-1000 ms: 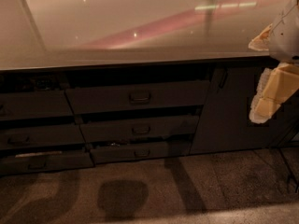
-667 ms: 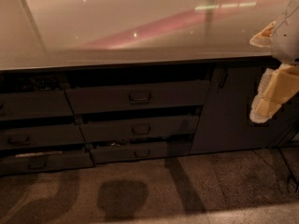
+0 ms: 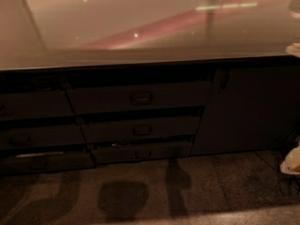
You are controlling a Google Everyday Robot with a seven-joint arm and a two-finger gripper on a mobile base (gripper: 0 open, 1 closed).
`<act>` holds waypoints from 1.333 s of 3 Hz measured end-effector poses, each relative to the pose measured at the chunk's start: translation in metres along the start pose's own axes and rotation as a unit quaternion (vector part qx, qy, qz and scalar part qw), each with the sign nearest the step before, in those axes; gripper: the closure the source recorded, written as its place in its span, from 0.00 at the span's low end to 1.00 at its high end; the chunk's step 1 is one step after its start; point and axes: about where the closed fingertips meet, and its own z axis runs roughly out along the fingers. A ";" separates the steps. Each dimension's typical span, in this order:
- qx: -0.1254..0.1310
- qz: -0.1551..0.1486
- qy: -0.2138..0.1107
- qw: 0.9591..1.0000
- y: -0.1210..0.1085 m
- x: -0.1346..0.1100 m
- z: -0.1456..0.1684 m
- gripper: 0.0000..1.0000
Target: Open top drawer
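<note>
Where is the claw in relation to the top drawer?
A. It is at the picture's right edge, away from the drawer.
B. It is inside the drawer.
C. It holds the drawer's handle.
A: only a pale part of the claw shows at the right edge, well apart from the top drawer and its handle.

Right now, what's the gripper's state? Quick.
Gripper: open; only a sliver shows at the right edge, away from the top drawer.
</note>
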 end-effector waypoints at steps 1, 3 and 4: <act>0.000 0.000 0.000 1.000 0.000 0.000 0.000 0.00; -0.050 0.034 -0.010 0.998 0.004 0.014 0.053 0.00; -0.111 0.076 -0.037 0.990 0.016 0.028 0.122 0.00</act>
